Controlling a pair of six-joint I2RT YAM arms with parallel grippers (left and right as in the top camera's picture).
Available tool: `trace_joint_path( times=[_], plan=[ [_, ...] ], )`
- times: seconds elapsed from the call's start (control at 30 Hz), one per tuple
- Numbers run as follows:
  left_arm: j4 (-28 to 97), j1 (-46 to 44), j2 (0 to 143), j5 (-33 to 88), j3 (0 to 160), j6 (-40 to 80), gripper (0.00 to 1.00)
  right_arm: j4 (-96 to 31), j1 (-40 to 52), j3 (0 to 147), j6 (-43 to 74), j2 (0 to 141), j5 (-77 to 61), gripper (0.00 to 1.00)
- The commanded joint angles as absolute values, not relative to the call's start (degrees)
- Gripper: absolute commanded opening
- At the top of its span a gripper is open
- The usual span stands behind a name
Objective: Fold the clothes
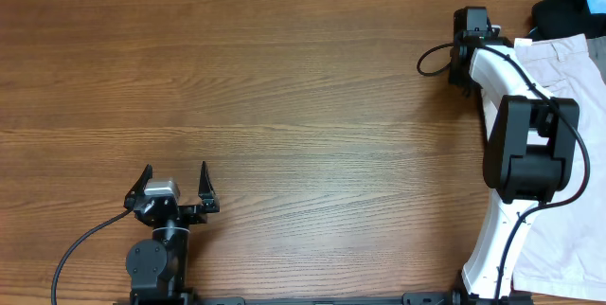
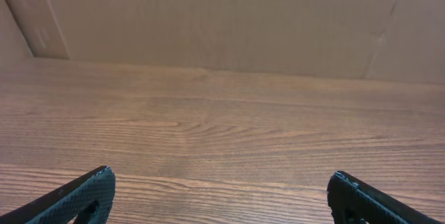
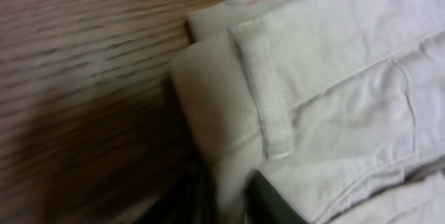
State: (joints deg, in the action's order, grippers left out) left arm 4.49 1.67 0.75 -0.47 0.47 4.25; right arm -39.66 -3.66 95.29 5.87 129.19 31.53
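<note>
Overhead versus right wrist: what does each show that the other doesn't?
Only overhead: the left gripper, jaws open over bare wood, and a black garment beyond the pale beige cotton shorts. Only right wrist: a stitched belt loop close up, and the shorts' edge between the right gripper's dark fingers; whether it is clamped is unclear. Both: the shorts and the brown wooden table.

beige shorts point(image 3: 334, 92), belt loop point(image 3: 268, 92), wooden table point(image 3: 83, 64)
</note>
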Motion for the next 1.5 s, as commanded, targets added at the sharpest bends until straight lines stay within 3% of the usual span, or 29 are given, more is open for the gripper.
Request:
trace_joint_path(
  times=[0.0, 0.07, 0.2, 0.33, 0.57, 0.77, 1.47],
  plan=[
    [4.4, 2.3, 0.3, -0.2, 0.3, 3.4, 1.00, -39.1, -4.0, 96.7, 5.6, 129.3, 32.3, 0.19],
    [4.4, 2.3, 0.3, -0.2, 0.3, 3.4, 1.00, -38.9, -4.0, 96.7, 5.6, 129.4, 32.3, 0.20],
    [4.4, 2.3, 0.3, -0.2, 0.3, 3.4, 1.00, -38.8, -4.1, 96.7, 5.6, 130.5, 32.6, 0.44],
    [4.4, 2.3, 0.3, -0.2, 0.3, 3.4, 1.00, -38.7, -4.2, 96.7, 5.6, 131.7, 34.6, 0.47],
    [4.4, 2.3, 0.3, -0.2, 0.3, 3.4, 1.00, -37.9, -4.5, 96.7, 5.6, 131.9, 35.9, 0.28],
    [4.4, 2.3, 0.3, -0.2, 0.3, 3.4, 1.00, -38.1, -5.5, 96.7, 5.6, 132.0, 36.0, 0.05],
    [4.4, 2.3, 0.3, -0.2, 0.3, 3.4, 1.00, -40.8, -5.5, 98.1, 11.9, 120.6, 36.4, 0.04]
  ],
)
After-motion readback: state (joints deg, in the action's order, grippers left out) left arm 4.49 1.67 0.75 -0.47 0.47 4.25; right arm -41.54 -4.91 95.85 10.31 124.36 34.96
